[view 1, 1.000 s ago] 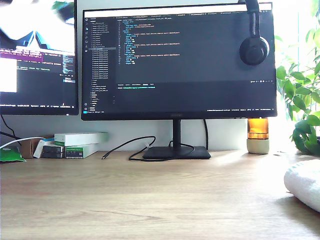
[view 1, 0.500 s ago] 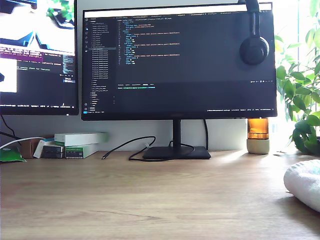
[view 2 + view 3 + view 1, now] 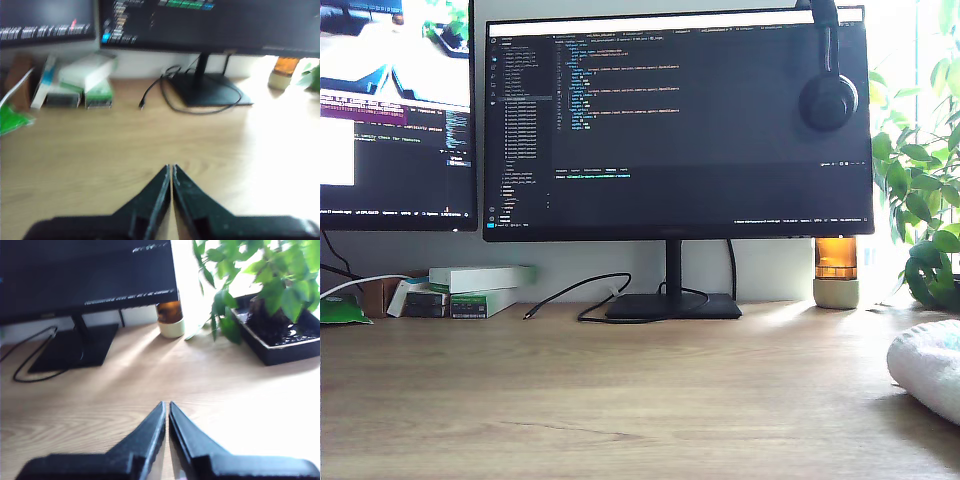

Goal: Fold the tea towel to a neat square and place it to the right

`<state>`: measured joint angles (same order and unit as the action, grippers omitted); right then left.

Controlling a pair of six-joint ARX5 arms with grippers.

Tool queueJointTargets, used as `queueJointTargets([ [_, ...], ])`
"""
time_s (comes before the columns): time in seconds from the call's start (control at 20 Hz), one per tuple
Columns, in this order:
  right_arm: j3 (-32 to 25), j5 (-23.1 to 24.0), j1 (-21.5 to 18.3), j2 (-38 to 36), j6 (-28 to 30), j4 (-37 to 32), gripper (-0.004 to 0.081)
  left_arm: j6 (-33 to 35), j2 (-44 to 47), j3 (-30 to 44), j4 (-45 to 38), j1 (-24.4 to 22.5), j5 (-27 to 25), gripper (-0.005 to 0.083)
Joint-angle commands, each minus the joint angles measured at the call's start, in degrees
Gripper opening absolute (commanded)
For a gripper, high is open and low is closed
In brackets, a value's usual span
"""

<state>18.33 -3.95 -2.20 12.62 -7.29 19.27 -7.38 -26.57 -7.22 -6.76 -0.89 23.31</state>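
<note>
The towel (image 3: 928, 368) sits bundled on the desk (image 3: 620, 400) at the exterior view's right edge, partly cut off by the frame. It looks pale and fluffy, and it's washed out by the light, so I can't make out any bands or tag. It doesn't show in either wrist view, so neither set of jaws is anywhere near it.

My first gripper (image 3: 171, 170) hangs over bare desk with its jaws clenched tip to tip and nothing between them. Ahead of those jaws is the monitor stand (image 3: 207, 90) with a black cable (image 3: 160, 92) looped beside it. Off to one side of that there's a stack of small boxes (image 3: 82, 80) against the wall, plus something green (image 3: 12, 120) near the picture's edge. The whole first wrist view is a bit blurry.

My second gripper (image 3: 167, 407) is the same story: jaws pressed shut, empty, over plain wood. Beyond its tips stands a little amber jar (image 3: 171, 320) right by the monitor (image 3: 85, 275), and further over there's a plant (image 3: 250, 275) in a black tray (image 3: 280, 347), well clear of the jaws.

In the exterior view neither arm shows at all. Headphones (image 3: 828, 95) hang off the monitor's top corner on that view's right, and a second screen (image 3: 395, 110) fills that view's left.
</note>
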Motion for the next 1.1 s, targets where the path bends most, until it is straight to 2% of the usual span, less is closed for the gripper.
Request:
queueJointTargets([
  [0.0, -1.3, 0.0, 0.5, -1.8, -0.3, -0.1, -0.0011, -0.1, 3.0, 0.9, 1.2, 0.7, -2.4, -0.0012],
  [0.1, -1.5, 0.4, 1.6, -3.4, -0.2, 1.6, -0.0011, -0.1, 7.1, 0.9, 4.7, 1.3, -5.3, -0.0012],
  [0.35, -2.3, 1.7, 6.4, -3.9, -0.2, 4.3, -0.0011, 0.3, 14.4, 0.9, 13.1, 1.8, -7.4, -0.0012],
  [0.5, -2.4, 5.1, 9.6, -3.8, 1.6, 4.2, -0.0011, 0.3, 17.9, 0.9, 16.9, 1.8, -7.1, -0.0012],
  [0.65, -2.3, 5.8, 9.6, -3.9, 1.2, 4.1, -0.0011, -0.3, 20.4, 0.9, 17.5, 1.8, -7.1, -0.0012],
  [0.7, -2.4, 6.5, 9.6, -4.0, 5.2, 3.3, -0.0011, -0.4, 21.1, 0.9, 17.7, 1.8, -7.0, -0.0012],
  [0.75, -2.4, 7.1, 9.6, -4.0, 14.0, 3.6, -0.0011, -1.1, 21.7, 0.9, 18.1, 1.8, -6.6, -0.0012],
  [0.8, -2.4, 8.7, 9.6, -4.0, 19.1, 4.5, -0.0011, -1.2, 22.2, 0.9, 18.6, 1.8, -6.4, -0.0012],
  [1.05, -5.0, 10.8, 7.0, -5.7, 14.7, 3.9, -0.0011, -1.2, 22.6, 0.9, 19.0, 1.8, -5.7, -0.0011],
])
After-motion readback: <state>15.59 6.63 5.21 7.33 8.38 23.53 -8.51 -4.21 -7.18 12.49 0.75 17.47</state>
